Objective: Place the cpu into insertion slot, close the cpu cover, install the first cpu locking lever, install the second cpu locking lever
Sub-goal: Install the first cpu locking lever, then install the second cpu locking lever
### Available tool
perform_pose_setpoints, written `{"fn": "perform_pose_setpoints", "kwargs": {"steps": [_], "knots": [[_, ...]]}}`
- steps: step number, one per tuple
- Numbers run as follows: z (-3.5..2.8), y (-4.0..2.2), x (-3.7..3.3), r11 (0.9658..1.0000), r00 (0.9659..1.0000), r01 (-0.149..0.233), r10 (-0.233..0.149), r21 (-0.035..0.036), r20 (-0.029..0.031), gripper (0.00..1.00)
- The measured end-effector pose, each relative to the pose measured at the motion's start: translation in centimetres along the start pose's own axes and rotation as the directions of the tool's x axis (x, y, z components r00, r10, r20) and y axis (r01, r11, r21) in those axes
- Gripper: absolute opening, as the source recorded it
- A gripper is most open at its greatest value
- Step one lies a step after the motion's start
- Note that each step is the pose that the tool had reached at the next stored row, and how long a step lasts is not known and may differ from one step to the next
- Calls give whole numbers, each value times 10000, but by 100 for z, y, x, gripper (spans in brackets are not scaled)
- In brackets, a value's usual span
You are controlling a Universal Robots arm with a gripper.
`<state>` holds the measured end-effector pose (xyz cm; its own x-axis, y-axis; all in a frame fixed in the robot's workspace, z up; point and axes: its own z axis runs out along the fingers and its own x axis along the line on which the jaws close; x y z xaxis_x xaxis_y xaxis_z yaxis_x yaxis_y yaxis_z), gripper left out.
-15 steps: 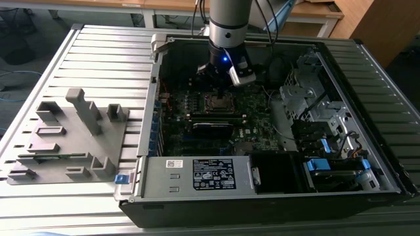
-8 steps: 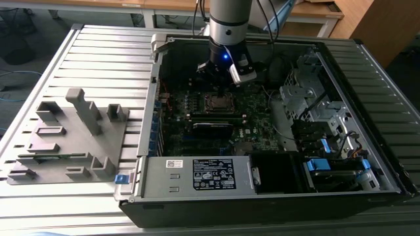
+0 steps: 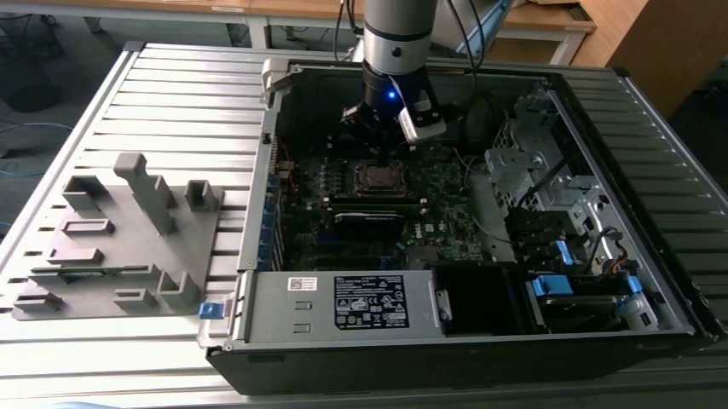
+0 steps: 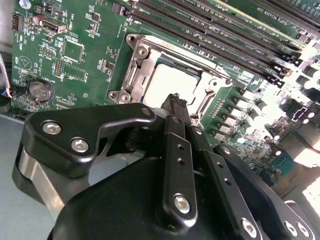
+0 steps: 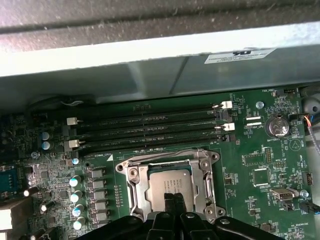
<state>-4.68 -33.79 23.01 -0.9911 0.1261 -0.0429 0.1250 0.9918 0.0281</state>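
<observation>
cpu (image 5: 167,182) seated, cpu cover (image 5: 134,186) seemingly closed over it — gripper (image 5: 172,197) pinched together, empty, tip at the cover — locking unclear

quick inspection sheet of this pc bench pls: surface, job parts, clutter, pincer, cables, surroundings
surface: slatted metal table carrying an open computer case.
job's things: cpu seated on the motherboard; cpu cover lies flat around it; whether it is locked cannot be told.
clutter: grey fixture block on the table, at the exterior view's left of the case.
grippers: pincer shut, tips at the cpu cover's edge.
cables: black cables hang beside the arm.
surroundings: wooden desks beyond the table.
</observation>
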Motion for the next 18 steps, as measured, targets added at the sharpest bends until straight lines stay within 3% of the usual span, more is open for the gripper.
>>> {"fn": "perform_pose_setpoints", "kwargs": {"steps": [18], "knots": [[-25, 3, -16, 10000, 10000, -1, 1, -1, 0, 11]]}}
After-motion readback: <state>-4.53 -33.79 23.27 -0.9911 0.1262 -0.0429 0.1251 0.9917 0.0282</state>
